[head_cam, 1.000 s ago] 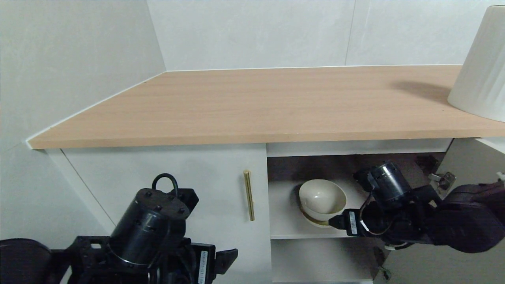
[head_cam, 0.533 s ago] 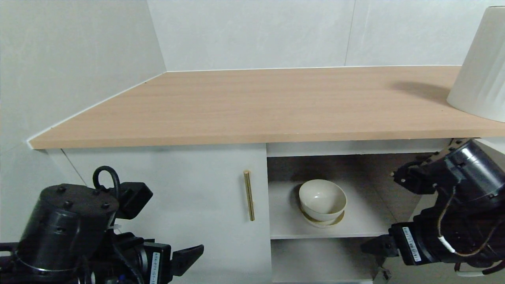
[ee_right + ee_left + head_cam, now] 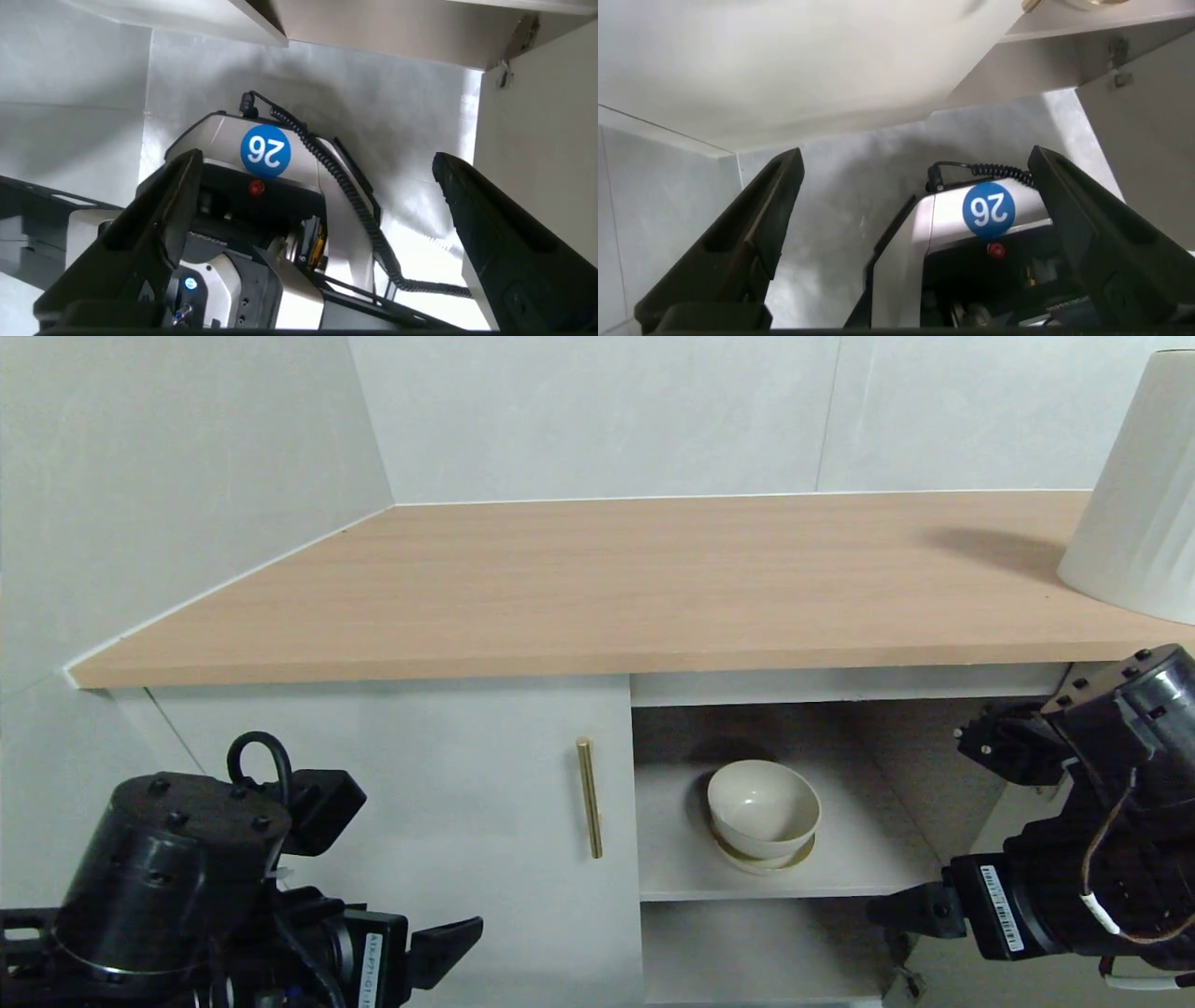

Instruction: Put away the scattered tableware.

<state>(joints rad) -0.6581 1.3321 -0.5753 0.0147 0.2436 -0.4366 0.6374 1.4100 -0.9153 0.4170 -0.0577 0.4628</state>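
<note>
Your cabinet [image 3: 607,588] stands with its right compartment [image 3: 896,775] open; both claws hang low in front of it, left gripper [image 3: 915,159] before the shut door [image 3: 392,784], right gripper [image 3: 318,161] beside the opening, each spread wide and empty; the bowl [image 3: 763,805] sits on a plate [image 3: 789,863] on the shelf [image 3: 868,863] inside. Stowing looks done; next, I judge, the right claw must swing that compartment's door shut.

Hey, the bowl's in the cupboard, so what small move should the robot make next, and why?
Probably bring the right gripper round behind the open white cabinet door to push it shut. The cream ceramic bowl already sits on a pale plate on the white shelf, and both it and the left gripper are open and empty.
</note>
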